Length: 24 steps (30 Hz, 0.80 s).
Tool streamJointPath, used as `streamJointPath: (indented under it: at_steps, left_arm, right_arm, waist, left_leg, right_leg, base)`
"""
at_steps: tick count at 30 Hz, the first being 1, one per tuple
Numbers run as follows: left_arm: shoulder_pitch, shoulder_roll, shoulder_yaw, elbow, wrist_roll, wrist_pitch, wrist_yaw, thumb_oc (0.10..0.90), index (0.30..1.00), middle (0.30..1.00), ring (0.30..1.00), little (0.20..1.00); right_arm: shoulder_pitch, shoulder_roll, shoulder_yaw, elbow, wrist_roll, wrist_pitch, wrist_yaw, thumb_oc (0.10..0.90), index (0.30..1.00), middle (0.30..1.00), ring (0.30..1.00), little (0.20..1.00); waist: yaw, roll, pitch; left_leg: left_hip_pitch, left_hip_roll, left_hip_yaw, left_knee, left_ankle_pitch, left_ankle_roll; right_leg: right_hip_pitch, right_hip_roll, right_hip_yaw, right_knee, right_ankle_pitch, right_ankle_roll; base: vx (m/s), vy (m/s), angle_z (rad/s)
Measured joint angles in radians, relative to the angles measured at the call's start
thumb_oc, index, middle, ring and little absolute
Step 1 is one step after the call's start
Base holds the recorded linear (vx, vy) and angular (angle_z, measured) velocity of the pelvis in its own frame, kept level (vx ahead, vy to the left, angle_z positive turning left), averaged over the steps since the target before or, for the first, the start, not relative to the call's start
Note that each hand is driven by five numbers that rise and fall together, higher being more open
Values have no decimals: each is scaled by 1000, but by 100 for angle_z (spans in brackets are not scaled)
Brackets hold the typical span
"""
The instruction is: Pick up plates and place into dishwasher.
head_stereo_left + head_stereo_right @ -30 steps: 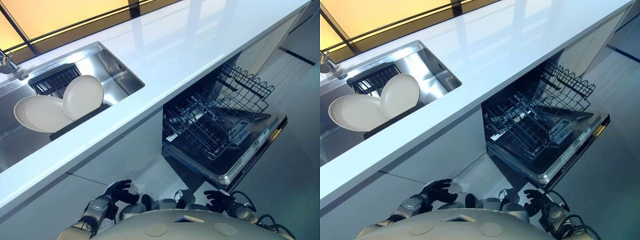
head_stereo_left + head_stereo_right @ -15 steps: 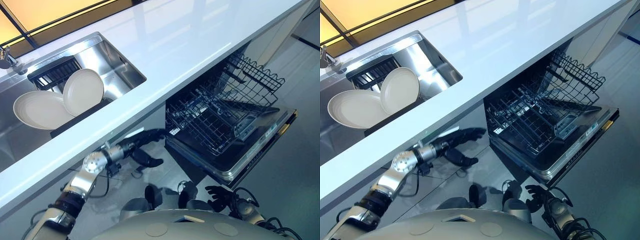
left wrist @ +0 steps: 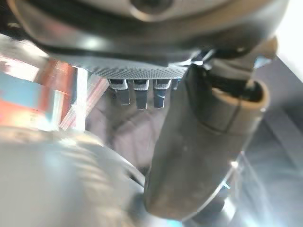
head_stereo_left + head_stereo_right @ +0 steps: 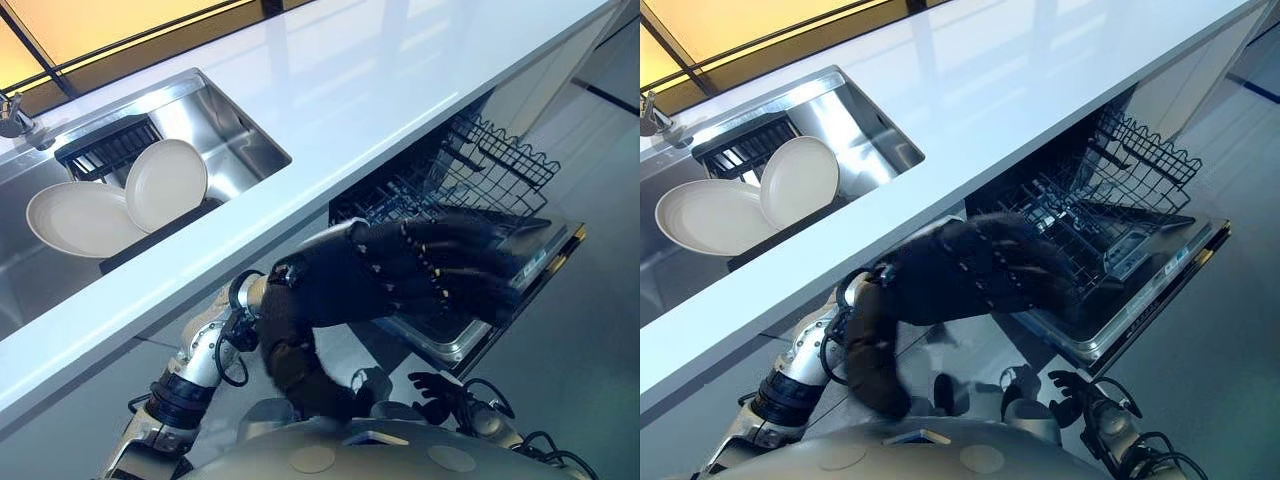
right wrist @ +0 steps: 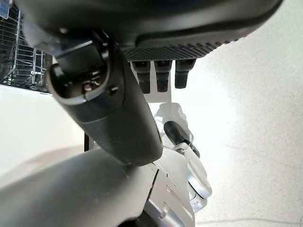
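Observation:
Two white plates lean in the steel sink (image 4: 243, 130): a larger plate (image 4: 75, 220) and a smaller plate (image 4: 166, 184) propped against it, both on a black drying rack (image 4: 108, 152). To the right, under the counter, the dishwasher stands with its door (image 4: 545, 262) down and its wire rack (image 4: 490, 170) pulled out. My left hand (image 4: 400, 272) is raised in front of the dishwasher, below the counter edge, open with straight fingers and holding nothing. My right hand (image 4: 440, 390) hangs low by my side, relaxed and holding nothing.
A long white counter (image 4: 380, 80) runs diagonally between me and the sink, overhanging the cabinet fronts. A faucet (image 4: 14, 116) stands at the sink's far left. Pale floor lies to the right of the dishwasher door.
My left arm has swung up from low by the cabinet front, and its hand now spreads across the dishwasher opening. The right hand and the plates have stayed put.

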Motion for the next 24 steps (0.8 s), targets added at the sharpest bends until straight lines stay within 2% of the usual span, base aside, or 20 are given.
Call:
streamJointPath:
  at_steps: [2,4,6,8,9,12,13,16,20,22,24]
  left_arm:
    - [-12,56,49,-1,157,-242,238,800,900,900,900,900]
    - [-11,140,169,64,444,-448,525,800,900,900,900,900]
    - [-10,189,292,120,739,-526,786,800,900,900,900,900]
    - [-13,262,401,158,1047,-530,1052,800,900,900,900,900]
    - [-21,312,430,178,1149,-512,1135,800,900,900,900,900]
    - [-61,467,455,230,1366,-423,1263,800,900,900,900,900]
    - [-74,521,456,252,1424,-396,1275,800,900,900,900,900]
    - [-112,762,445,360,1643,-334,1282,800,900,900,900,900]
    - [-184,900,389,437,1778,-316,1268,800,900,900,900,900]
    - [-243,977,294,457,1827,-323,1228,800,900,900,900,900]
    - [-292,1003,214,462,1850,-333,1196,800,900,900,900,900]
  right_arm:
    - [6,0,0,-3,-1,2,-4,800,900,900,900,900]
    - [20,2,-1,-6,-1,-9,-19,800,900,900,900,900]
    - [34,3,-3,1,-1,-30,-42,800,900,900,900,900]
    - [49,3,-3,11,0,-49,-54,800,900,900,900,900]
    - [59,5,-3,14,4,-55,-59,800,900,900,900,900]
    - [68,13,0,23,20,-52,-58,800,900,900,900,900]
    - [66,3,1,24,20,-49,-58,800,900,900,900,900]
    - [58,5,4,20,21,-24,-51,800,900,900,900,900]
    - [52,2,5,19,21,-3,-37,800,900,900,900,900]
    - [48,-1,7,18,27,16,-23,800,900,900,900,900]
    - [48,-7,8,18,37,22,-17,800,900,900,900,900]
  waist:
    - [0,2,-2]
    - [0,6,-4]
    - [3,8,-6]
    - [19,8,-8]
    - [28,6,-13]
    - [48,2,-36]
    - [48,6,-38]
    - [35,8,-51]
    - [34,14,-59]
    - [34,18,-71]
    - [31,26,-80]
  left_leg:
    - [3,0,-4,0,1,-1]
    - [3,1,-11,-1,1,-2]
    - [-1,0,-22,-1,2,-4]
    - [-5,-1,-35,1,5,-3]
    - [-6,-1,-36,2,5,-3]
    - [-19,-2,-36,3,6,-2]
    - [-20,-3,-36,3,6,-2]
    - [-17,-3,-29,-1,6,-2]
    - [-12,-2,-17,-1,6,-2]
    - [-9,-3,-10,-1,6,-2]
    - [-4,-4,-8,-1,6,-1]
  right_leg:
    - [6,1,-2,0,-1,1]
    - [9,2,-7,0,-1,1]
    - [9,2,-20,0,-1,0]
    - [9,1,-26,-1,0,-2]
    - [8,2,-26,-1,0,-3]
    - [-3,1,-25,0,1,-5]
    - [-2,0,-24,-1,1,-5]
    - [-3,-1,-18,-1,1,-5]
    - [-1,-1,-11,0,1,-5]
    - [-2,-1,-2,0,2,-6]
    - [1,-2,3,0,2,-6]
  base:
    - [0,0,0]
    - [6,6,7]
    - [22,-1,19]
    - [24,-5,15]
    - [27,-2,7]
    - [29,6,7]
    - [31,28,-2]
    - [24,31,-5]
    - [27,35,-6]
    - [52,65,-9]
    - [48,70,-7]
